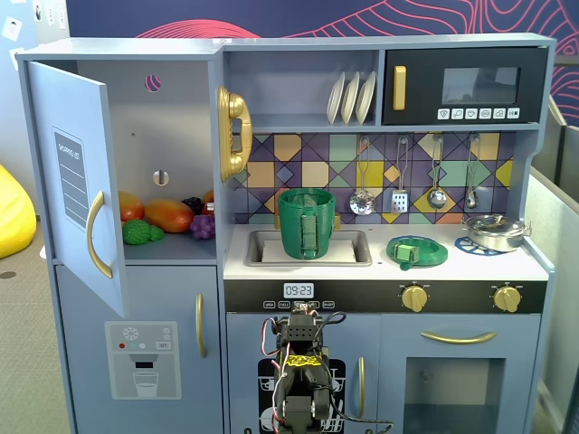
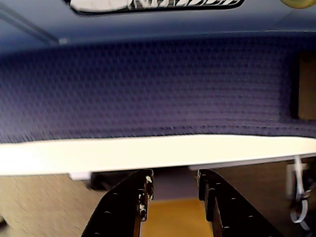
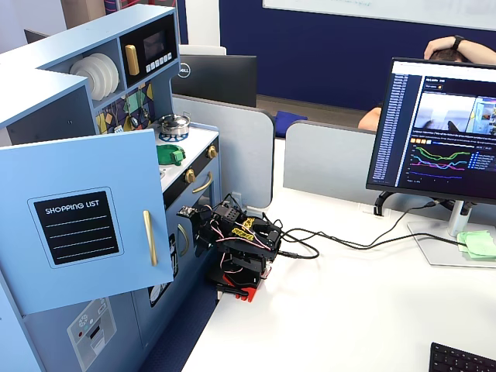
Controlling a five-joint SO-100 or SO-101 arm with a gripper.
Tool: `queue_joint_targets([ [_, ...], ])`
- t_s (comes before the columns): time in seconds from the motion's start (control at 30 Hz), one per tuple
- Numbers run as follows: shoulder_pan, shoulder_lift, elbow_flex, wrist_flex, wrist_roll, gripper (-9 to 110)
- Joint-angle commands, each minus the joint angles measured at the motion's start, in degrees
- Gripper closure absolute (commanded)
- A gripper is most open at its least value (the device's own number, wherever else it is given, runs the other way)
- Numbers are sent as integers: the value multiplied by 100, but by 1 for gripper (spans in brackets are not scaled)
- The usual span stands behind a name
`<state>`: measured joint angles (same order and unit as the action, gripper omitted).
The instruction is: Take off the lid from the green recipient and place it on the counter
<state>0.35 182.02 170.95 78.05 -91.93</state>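
Green recipient [image 1: 308,222] stands upright in the recessed sink, left part of the white counter [image 1: 380,265] in a fixed view, ribbed handle strip facing front. Lid [image 1: 417,250] lies flat on the counter just right of the sink, apart from the recipient, w/ its small handle up; in the side-on fixed view it shows as a green patch [image 3: 169,153] near the counter's front edge. Silver pan [image 1: 494,231] sits far right on the blue burner ring. Fridge door [image 1: 80,181] hangs open at left, toy fruit on the shelf inside. Arm folded low in front of the kitchen, below counter level. Tool [image 2: 174,192] in wrist view: black fingers [image 2: 129,207] apart w/ a clear gap, nothing btwn them, pointing at the blue cabinet front.
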Motion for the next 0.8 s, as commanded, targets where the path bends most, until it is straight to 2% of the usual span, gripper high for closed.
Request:
queue_joint_targets([
  [0.0, 114, 9, 70, 984, 396, 100],
  [0.77, 237, 9, 70, 984, 396, 100],
])
